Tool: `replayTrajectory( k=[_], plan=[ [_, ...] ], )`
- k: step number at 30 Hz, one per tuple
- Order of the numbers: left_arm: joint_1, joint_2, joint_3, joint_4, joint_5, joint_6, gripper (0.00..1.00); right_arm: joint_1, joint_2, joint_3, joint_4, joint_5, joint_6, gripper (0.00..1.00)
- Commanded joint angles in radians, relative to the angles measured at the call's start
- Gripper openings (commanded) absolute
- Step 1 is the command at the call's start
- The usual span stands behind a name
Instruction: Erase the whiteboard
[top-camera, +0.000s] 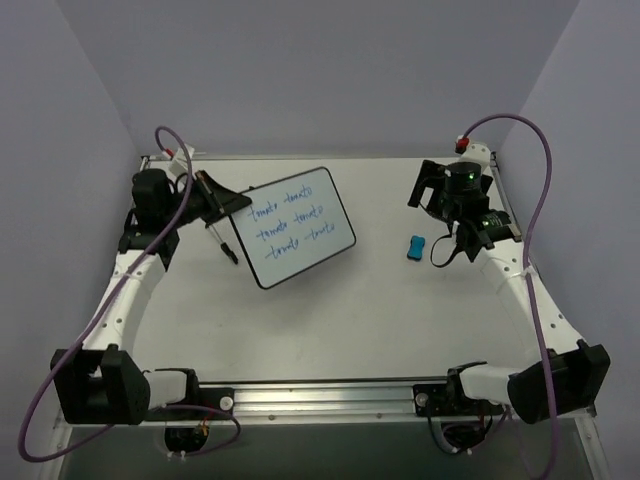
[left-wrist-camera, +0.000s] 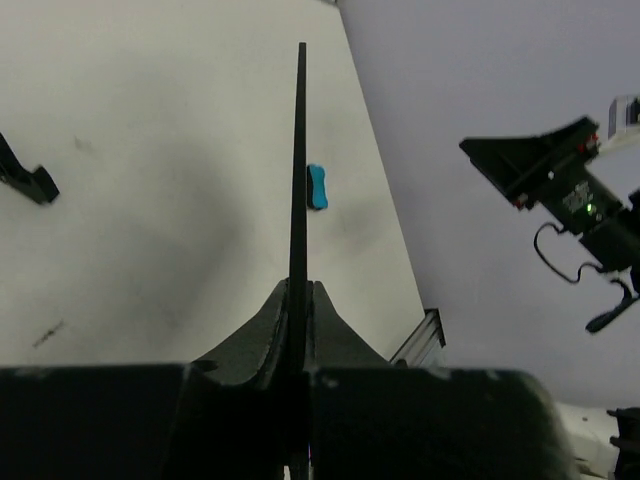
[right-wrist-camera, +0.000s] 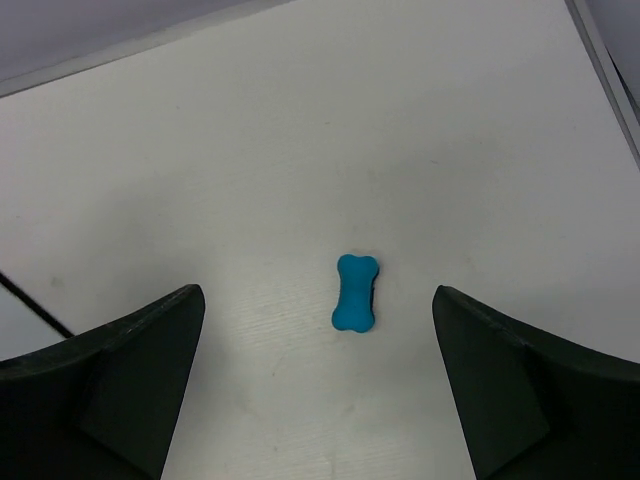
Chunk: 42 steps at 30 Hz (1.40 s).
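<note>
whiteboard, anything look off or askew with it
Yes: the whiteboard is skewed, its edge pinched in the left gripper, blue writing covering it. The eraser lies apart on the table below the open right gripper.

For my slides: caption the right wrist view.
Open right gripper hovers above the blue eraser lying on the white table.

This is looking like a robotics lab test cell: a left arm (top-camera: 125, 290) and a right arm (top-camera: 530, 300) are sitting bolted to an aluminium rail (top-camera: 320, 392) at the near edge of a white table (top-camera: 340, 320), plain lavender walls (top-camera: 330, 80) are boxing it in on three sides, purple cables (top-camera: 547, 180) are looping up to the wrists, and the whiteboard (top-camera: 292, 227) is carrying blue practice handwriting.
</note>
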Motion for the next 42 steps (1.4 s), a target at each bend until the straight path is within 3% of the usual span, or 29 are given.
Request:
replayTrajectory(
  k=[1, 7, 15, 19, 23, 27, 42],
  plan=[
    [-0.064, -0.147, -0.058, -0.013, -0.099, 0.044, 0.02, -0.07, 0.069, 0.002, 0.008, -0.072, 0.013, 0.93],
    [-0.107, -0.322, -0.252, -0.006, -0.142, 0.085, 0.02, -0.11, 0.173, -0.016, 0.037, -0.132, -0.01, 0.89],
    [-0.172, -0.425, -0.309, -0.083, -0.222, 0.194, 0.02, -0.11, 0.382, 0.016, -0.004, -0.128, -0.02, 0.77],
    [-0.252, -0.444, -0.331, -0.086, -0.325, 0.216, 0.02, -0.104, 0.435, 0.004, -0.013, -0.098, -0.009, 0.73],
    [-0.398, -0.473, -0.383, -0.074, -0.519, 0.228, 0.02, -0.096, 0.471, -0.024, 0.005, -0.071, -0.01, 0.71],
    [-0.478, -0.484, -0.429, -0.063, -0.604, 0.222, 0.02, -0.098, 0.512, -0.028, 0.013, -0.077, -0.021, 0.65],
    [-0.501, -0.5, -0.455, -0.061, -0.566, 0.257, 0.02, -0.106, 0.593, -0.082, 0.074, -0.118, -0.036, 0.45]
  ],
)
